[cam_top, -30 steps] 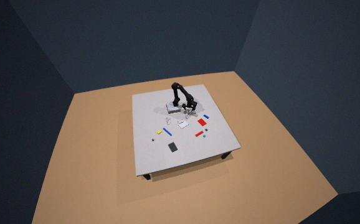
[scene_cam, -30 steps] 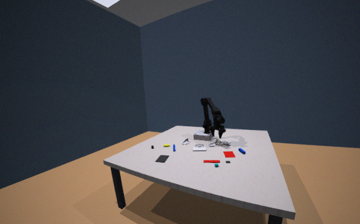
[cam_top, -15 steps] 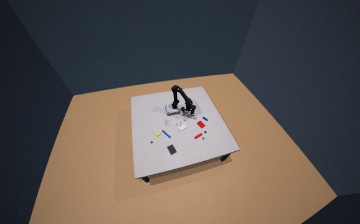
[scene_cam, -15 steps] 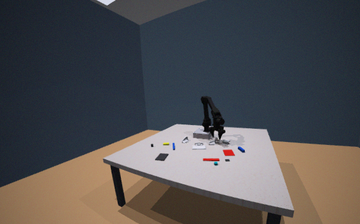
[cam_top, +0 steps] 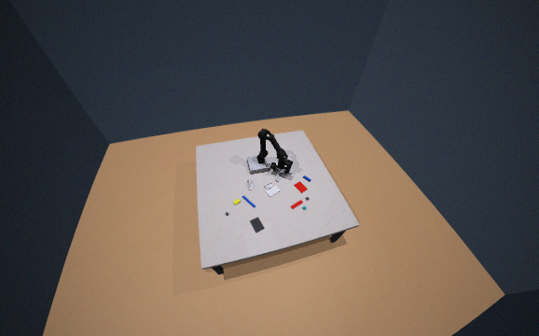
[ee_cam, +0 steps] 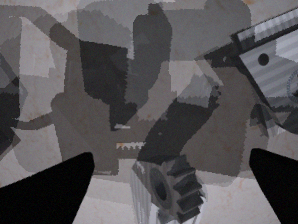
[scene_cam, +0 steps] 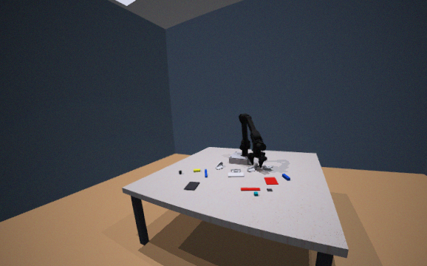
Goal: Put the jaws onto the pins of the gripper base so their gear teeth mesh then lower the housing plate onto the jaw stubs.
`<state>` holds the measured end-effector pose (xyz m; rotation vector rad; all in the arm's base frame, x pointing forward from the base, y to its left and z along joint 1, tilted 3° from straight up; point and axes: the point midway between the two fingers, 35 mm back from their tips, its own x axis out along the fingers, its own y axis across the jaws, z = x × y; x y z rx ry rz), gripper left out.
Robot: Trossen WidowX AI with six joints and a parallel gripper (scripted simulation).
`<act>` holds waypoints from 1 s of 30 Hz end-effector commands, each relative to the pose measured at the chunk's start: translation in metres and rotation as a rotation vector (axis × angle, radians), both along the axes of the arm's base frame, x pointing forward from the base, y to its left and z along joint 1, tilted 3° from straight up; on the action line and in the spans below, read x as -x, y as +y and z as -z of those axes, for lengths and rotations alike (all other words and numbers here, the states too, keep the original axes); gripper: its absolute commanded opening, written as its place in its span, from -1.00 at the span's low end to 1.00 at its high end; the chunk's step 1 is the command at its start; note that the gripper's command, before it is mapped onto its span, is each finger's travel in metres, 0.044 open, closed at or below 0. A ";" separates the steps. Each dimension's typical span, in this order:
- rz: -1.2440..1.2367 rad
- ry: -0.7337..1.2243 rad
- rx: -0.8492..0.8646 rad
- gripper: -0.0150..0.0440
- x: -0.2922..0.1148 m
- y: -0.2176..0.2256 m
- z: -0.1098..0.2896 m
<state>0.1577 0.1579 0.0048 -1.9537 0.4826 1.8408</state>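
fingers: black | toothed jaw (ee_cam: 186,192): grey | plate (ee_cam: 275,62): light-and-dark grey stripes | arm (cam_top: 274,144) (scene_cam: 250,129): black
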 end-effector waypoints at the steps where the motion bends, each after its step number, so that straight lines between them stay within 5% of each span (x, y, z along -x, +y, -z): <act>1: -0.006 0.005 0.011 1.00 0.002 -0.003 0.009; 12: -0.006 0.005 0.011 1.00 0.002 -0.004 0.014; 23: -0.006 0.005 0.011 0.02 0.002 -0.004 0.014; 30: -0.006 0.005 0.011 -0.14 0.002 -0.004 0.014</act>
